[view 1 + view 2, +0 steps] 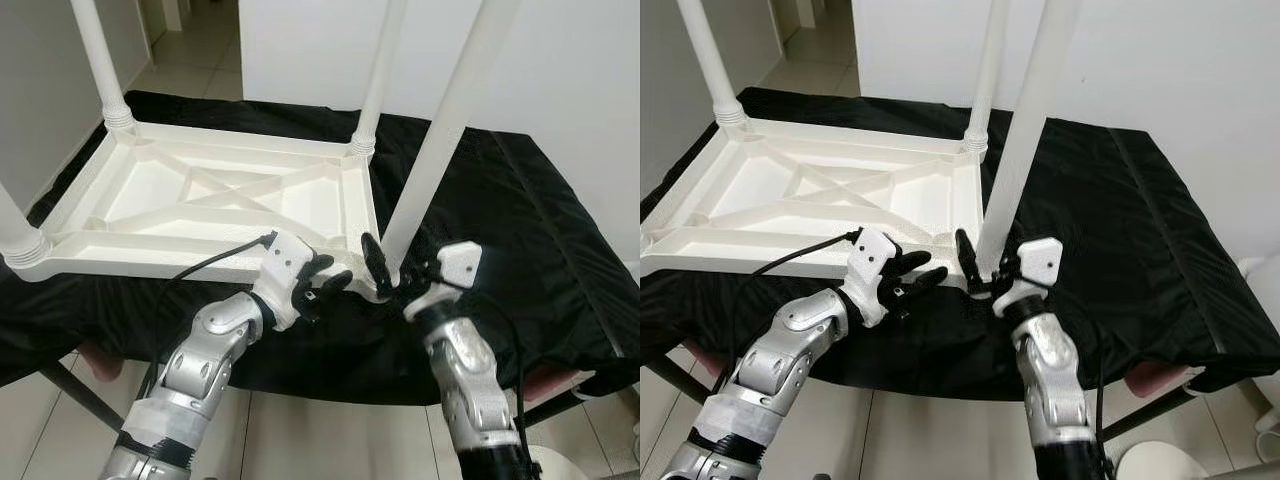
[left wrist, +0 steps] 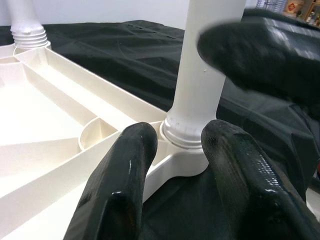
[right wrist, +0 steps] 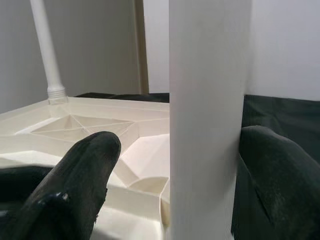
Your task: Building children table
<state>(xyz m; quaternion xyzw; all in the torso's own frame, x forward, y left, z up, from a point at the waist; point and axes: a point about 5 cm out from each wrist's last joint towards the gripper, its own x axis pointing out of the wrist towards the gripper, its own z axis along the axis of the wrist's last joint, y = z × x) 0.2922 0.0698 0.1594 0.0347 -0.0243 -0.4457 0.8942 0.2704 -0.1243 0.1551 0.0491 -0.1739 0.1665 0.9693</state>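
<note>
I see the white tabletop [image 1: 200, 200] lying upside down on the black cloth [image 1: 520, 220]. At its near corner stands a leg [image 1: 440, 140]. My right gripper [image 1: 390, 275] straddles that leg's base, fingers wide. My left gripper [image 1: 325, 282] hovers just beside the corner, fingers apart.

black-draped bench [image 1: 540, 230], upturned white table [image 1: 200, 200], perhaps plastic

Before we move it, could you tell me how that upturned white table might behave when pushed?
The white table looks like hollow ribbed plastic, so probably light and stiff. On the black cloth it may slide, dragging fabric. Its tall legs could flex.
</note>
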